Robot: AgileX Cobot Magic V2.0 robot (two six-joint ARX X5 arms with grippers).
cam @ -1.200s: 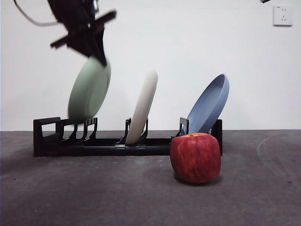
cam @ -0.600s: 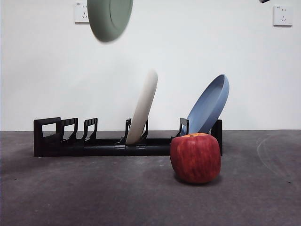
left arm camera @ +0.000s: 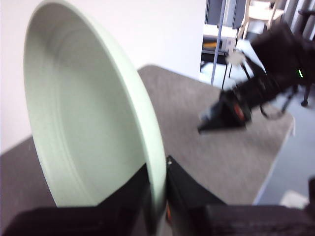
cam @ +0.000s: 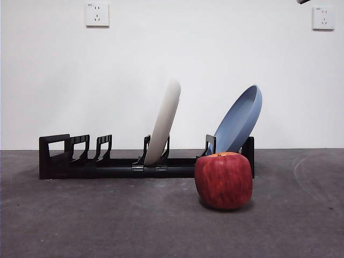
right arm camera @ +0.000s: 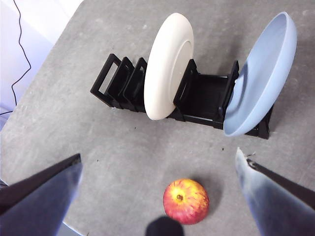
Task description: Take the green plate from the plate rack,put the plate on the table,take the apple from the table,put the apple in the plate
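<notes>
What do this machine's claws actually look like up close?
The left gripper has two black, wedge-shaped jaws that taper to narrow tips, with a small orange-red spot near their base. The right gripper has two broad, flat, pointed jaws; black by build, they look dark bluish-grey and glossy in this blurred wrist view. A dark cable loops beside the right gripper.

Left gripper (left arm camera: 157, 196): raised clear of the front view, jaws clamped on the green plate (left arm camera: 83, 123) rim. Right gripper (right arm camera: 160, 196): aloft, jaws spread wide, empty.
</notes>
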